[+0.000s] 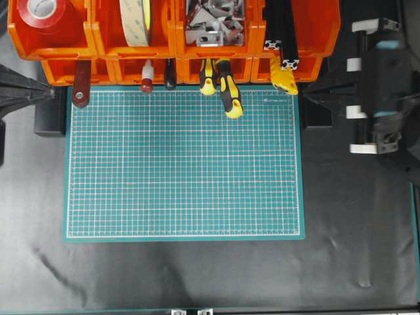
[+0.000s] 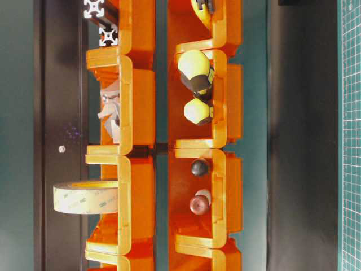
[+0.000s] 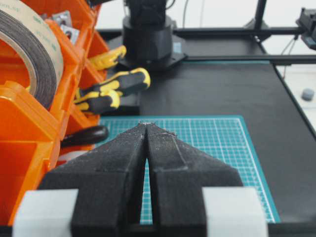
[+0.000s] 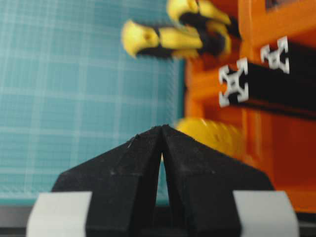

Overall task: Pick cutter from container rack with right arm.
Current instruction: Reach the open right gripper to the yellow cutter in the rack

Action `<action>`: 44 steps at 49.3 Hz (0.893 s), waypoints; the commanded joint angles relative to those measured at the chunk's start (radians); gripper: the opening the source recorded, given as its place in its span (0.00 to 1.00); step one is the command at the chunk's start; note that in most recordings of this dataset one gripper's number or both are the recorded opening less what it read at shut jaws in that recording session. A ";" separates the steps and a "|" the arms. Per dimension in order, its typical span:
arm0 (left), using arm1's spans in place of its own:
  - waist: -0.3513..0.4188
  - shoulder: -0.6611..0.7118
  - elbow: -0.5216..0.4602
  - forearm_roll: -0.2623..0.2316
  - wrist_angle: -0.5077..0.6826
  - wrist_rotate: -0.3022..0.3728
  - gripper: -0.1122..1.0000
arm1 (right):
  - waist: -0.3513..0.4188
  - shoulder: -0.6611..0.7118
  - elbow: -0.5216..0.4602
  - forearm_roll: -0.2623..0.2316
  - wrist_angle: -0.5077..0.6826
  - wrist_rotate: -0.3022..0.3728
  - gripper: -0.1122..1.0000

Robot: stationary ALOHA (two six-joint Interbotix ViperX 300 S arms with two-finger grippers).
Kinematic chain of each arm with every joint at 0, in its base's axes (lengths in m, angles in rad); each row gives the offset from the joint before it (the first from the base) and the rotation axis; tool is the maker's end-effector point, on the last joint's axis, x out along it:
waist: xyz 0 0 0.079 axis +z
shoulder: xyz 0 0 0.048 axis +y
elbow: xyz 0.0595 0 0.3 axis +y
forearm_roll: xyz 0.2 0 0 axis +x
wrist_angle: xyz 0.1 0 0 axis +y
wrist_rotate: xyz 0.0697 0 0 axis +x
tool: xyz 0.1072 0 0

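The yellow cutter (image 1: 284, 77) sticks out of a lower bin at the right end of the orange container rack (image 1: 98, 49), its end lying over the green mat's far right corner. My right gripper (image 1: 306, 97) is shut and holds nothing; its tip points left, just right of the cutter and slightly nearer the front. In the right wrist view the shut jaws (image 4: 162, 128) sit just in front of the blurred cutter (image 4: 213, 136). My left gripper (image 1: 52, 93) rests shut and empty at the mat's far left corner, with its closed tips (image 3: 146, 124) just left of the mat.
Two yellow-and-black screwdrivers (image 1: 223, 85) hang from the bin left of the cutter. Black aluminium extrusions (image 1: 281, 36) lie in the bin above it. Further left are a dark-red-handled tool (image 1: 81, 84), a tape roll (image 1: 41, 12) and metal brackets (image 1: 211, 26). The green mat (image 1: 184, 170) fills the centre.
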 commanded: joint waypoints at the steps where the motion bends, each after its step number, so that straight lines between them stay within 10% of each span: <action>1: 0.002 0.003 -0.028 0.003 -0.005 -0.002 0.10 | 0.034 0.026 -0.028 -0.063 0.067 0.008 0.12; 10: 0.005 0.003 -0.028 0.003 -0.005 -0.002 0.10 | 0.115 0.064 -0.021 -0.181 0.117 0.017 0.12; 20: 0.005 0.002 -0.021 0.003 -0.006 -0.002 0.10 | 0.149 0.091 -0.017 -0.189 0.158 0.043 0.13; 35: 0.005 0.002 -0.017 0.003 -0.005 -0.002 0.10 | 0.164 0.155 0.005 -0.233 0.150 0.074 0.81; 44: 0.005 0.002 -0.017 0.003 -0.005 -0.002 0.10 | 0.164 0.207 0.034 -0.371 0.152 0.169 0.82</action>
